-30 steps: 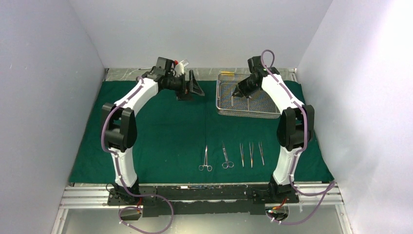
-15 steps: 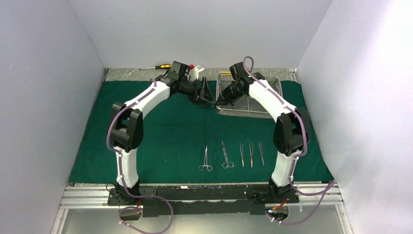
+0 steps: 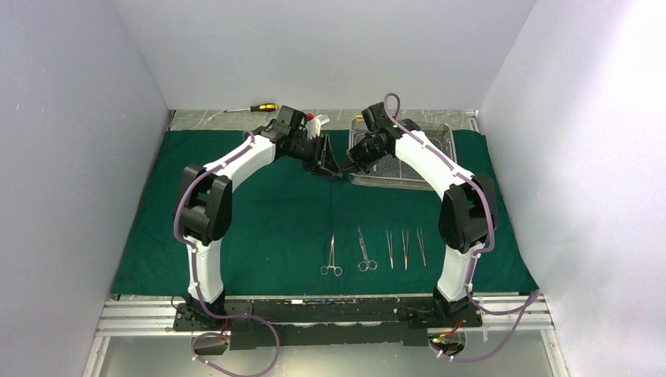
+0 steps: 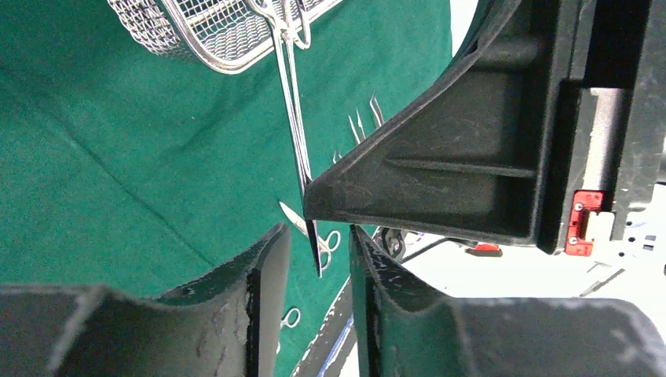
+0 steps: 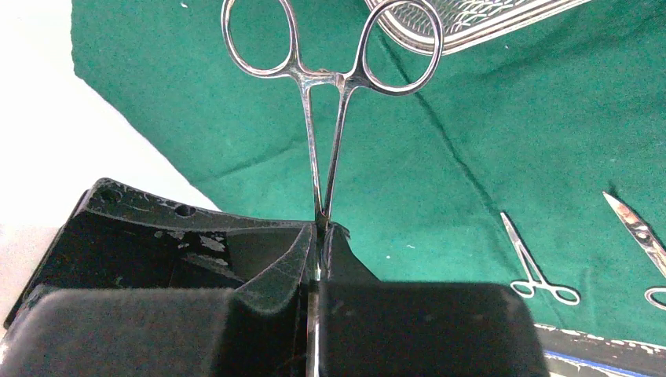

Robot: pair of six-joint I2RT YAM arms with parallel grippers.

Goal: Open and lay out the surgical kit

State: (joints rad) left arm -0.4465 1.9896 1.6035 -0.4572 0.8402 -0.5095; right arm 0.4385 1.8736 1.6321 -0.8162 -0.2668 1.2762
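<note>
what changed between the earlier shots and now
The right hand, shut on a ring-handled clamp, carried it left from over the wire-mesh tray; the left hand swung right to meet it, its jaws narrowing around the clamp's tip but not yet gripping. Tray, green cloth and five laid-out instruments stayed put.

Non-kit items as I log them from my console.

1. Screwdriver (image 3: 263, 107), one. It has a yellow-and-black handle and a slim steel shaft. It lies flat on the bare silver strip of the bench (image 3: 196, 118) along the far edge, left of centre, with the shaft pointing left and the handle to the right.
2. Walls (image 3: 314, 47), plain white. They close in the back and both sides of the bench.
3. Aluminium rail (image 3: 133, 318), pale and slotted, running across the near edge of the bench.
</note>
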